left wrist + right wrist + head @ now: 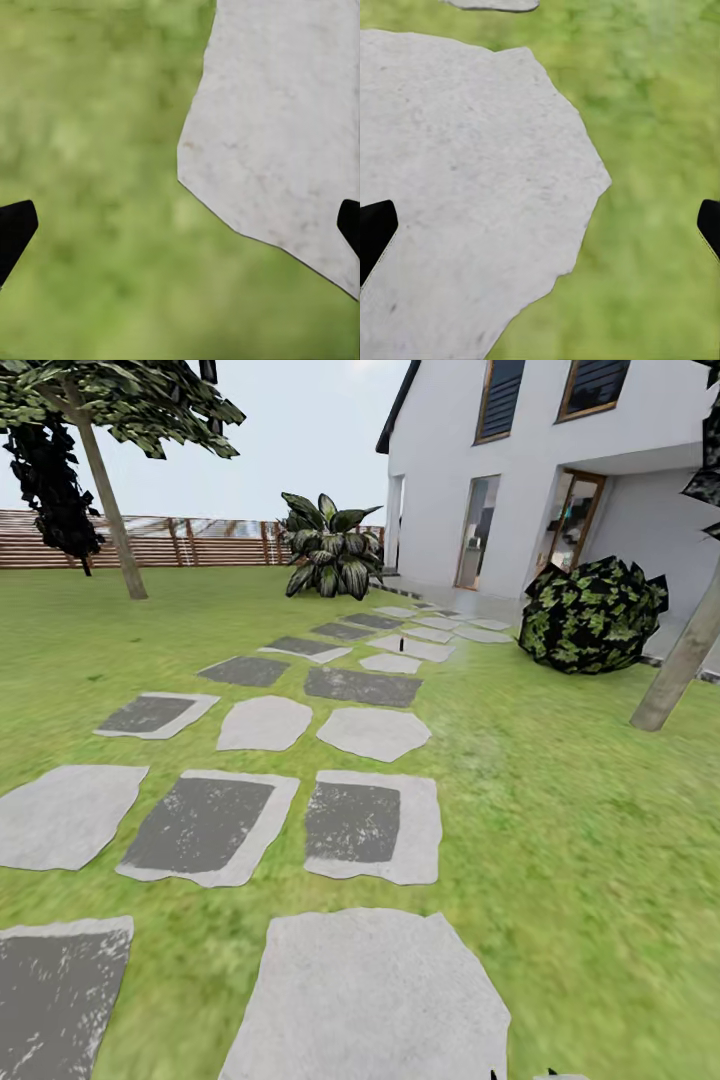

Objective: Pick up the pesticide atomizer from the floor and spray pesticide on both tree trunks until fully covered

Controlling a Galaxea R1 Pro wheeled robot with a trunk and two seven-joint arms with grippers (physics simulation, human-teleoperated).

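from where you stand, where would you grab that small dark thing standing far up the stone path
Too far to pick a part. The small dark thing stands upright among the far stepping stones, so probably a level grip around its body from the near side.

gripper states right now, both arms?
Left gripper: open, empty, over green grass.
Right gripper: open, empty, over a pale grey stone slab.
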